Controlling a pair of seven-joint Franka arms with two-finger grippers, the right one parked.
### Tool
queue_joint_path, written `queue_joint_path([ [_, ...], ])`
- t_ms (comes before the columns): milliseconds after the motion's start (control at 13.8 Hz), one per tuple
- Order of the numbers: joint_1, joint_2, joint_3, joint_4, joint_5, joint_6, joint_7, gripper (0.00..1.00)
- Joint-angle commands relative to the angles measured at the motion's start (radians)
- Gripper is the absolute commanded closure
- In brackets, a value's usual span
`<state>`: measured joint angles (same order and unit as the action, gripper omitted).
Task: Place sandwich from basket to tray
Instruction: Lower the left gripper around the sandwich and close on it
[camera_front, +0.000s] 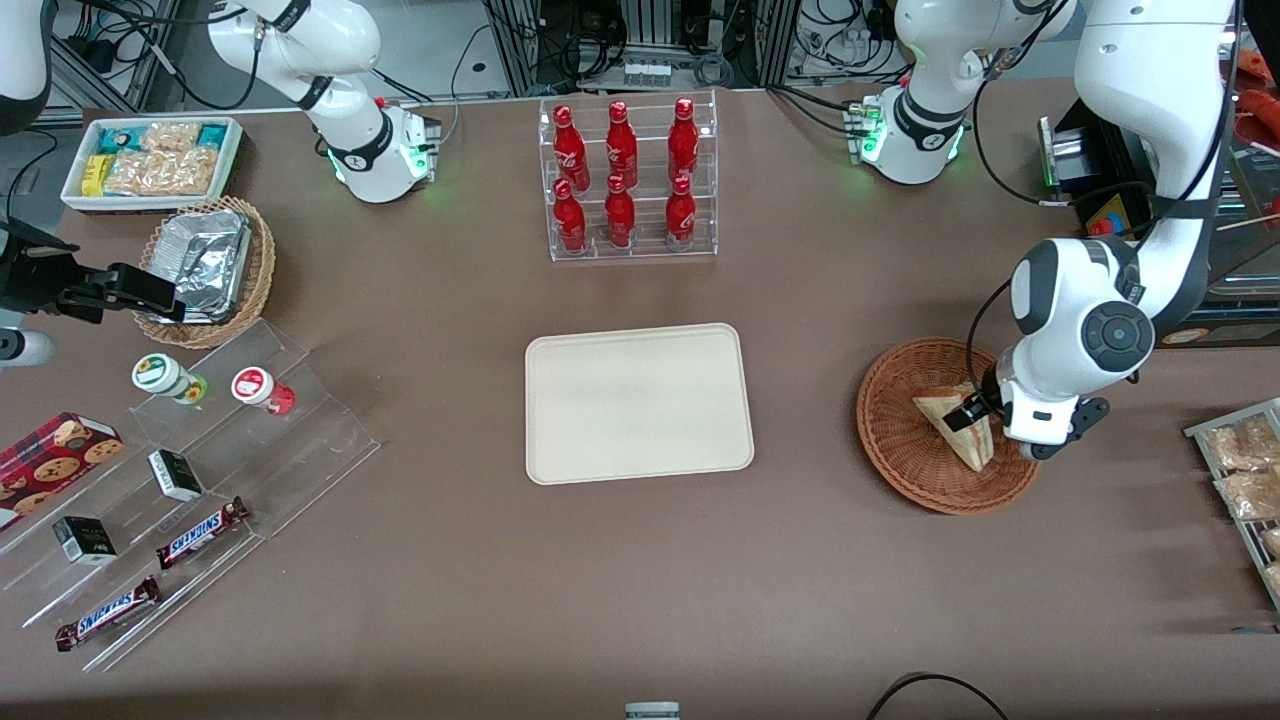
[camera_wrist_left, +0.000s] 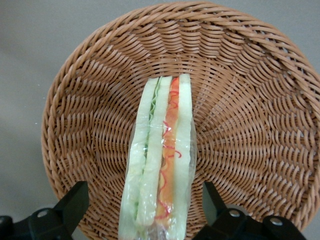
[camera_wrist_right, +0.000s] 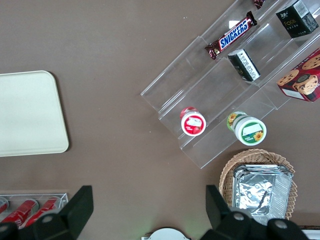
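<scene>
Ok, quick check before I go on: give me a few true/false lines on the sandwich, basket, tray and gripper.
1. The sandwich lies in the basket. True.
2. The tray already holds the sandwich. False: nothing lies on the tray; the sandwich is in the basket.
3. The gripper is at the basket, its fingers open on either side of the sandwich. True.
4. The gripper hangs above the tray. False: it is down over the basket, toward the working arm's end of the table.
5. The basket holds crumpled foil. False: only the sandwich shows in it.
</scene>
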<state>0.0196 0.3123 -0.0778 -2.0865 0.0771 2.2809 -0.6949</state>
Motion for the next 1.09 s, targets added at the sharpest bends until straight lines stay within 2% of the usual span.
queue_joint_path([
  [0,0.005,0.013,-0.007,-0.010,0.000,0.020,-0.031,0.00],
  [73,0.005,0.013,-0.007,-0.012,-0.006,0.020,-0.041,0.01],
  [145,0.003,0.014,-0.007,-0.015,-0.023,0.020,-0.047,0.06],
  [218,0.003,0.016,-0.007,-0.017,-0.036,0.020,-0.049,0.16],
  [290,0.003,0.016,-0.007,-0.021,-0.043,0.019,-0.055,0.47],
  [363,0.003,0.014,-0.007,-0.020,-0.045,0.014,-0.070,0.93],
  [435,0.003,0.008,-0.007,-0.018,-0.045,0.003,-0.071,1.00],
  [581,0.002,-0.004,-0.008,0.011,-0.045,-0.056,-0.061,1.00],
  [871,-0.010,-0.012,-0.020,0.158,-0.039,-0.246,-0.054,1.00],
  [1016,-0.026,-0.007,-0.060,0.218,-0.039,-0.309,-0.035,1.00],
])
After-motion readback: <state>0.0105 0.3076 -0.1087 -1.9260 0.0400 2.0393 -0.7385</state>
